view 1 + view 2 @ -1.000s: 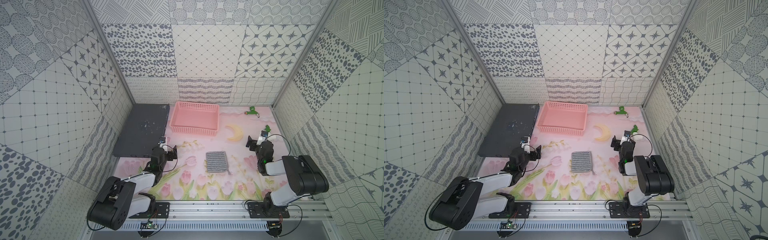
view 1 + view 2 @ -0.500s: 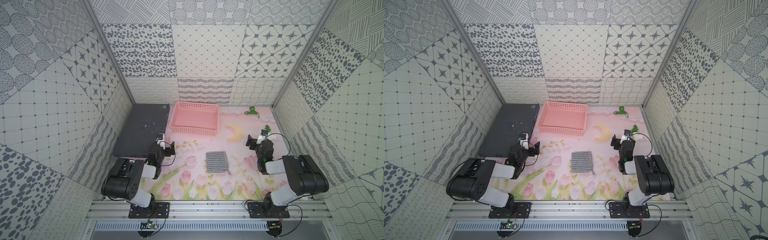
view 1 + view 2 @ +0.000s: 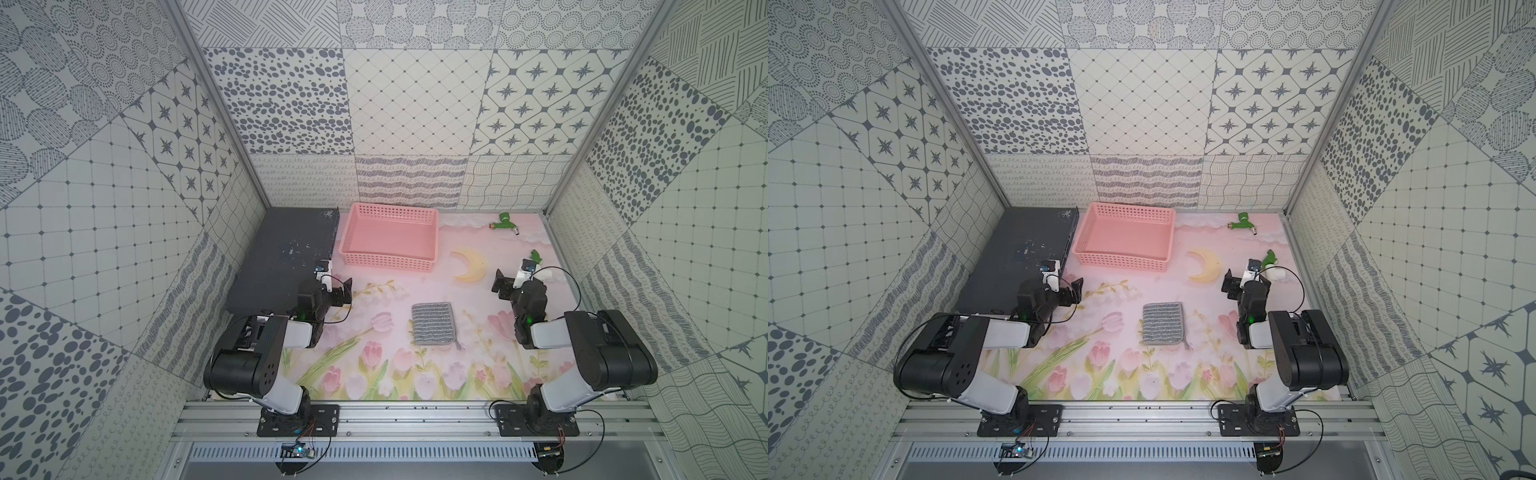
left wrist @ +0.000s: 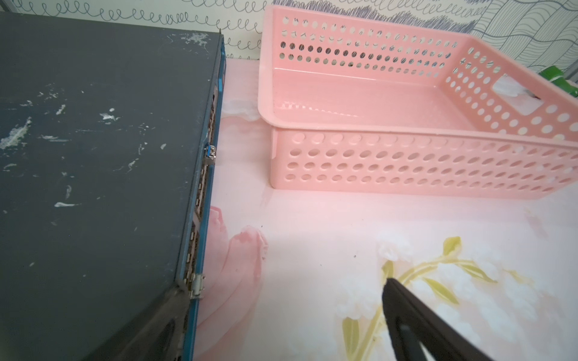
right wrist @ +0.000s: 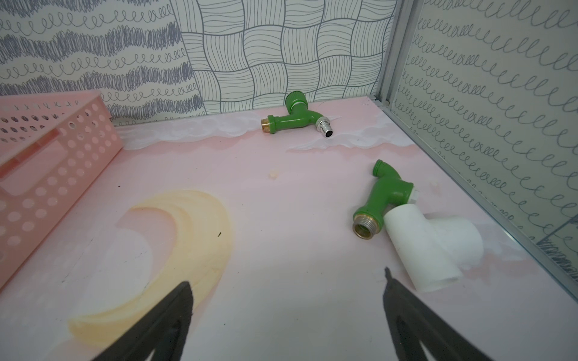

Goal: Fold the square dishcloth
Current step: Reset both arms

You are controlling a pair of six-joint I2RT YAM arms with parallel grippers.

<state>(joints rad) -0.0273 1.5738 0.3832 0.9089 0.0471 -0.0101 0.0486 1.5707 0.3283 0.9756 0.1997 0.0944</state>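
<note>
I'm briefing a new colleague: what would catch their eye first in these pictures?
Probably the empty pink perforated plastic basket at the back middle of the tulip-printed mat, with a large dark grey flat case beside it on the robot's left. Then the small grey striped square dishcloth lying alone mid-mat, and a bright green plastic tap fitting in the far corner on the robot's right.
</note>
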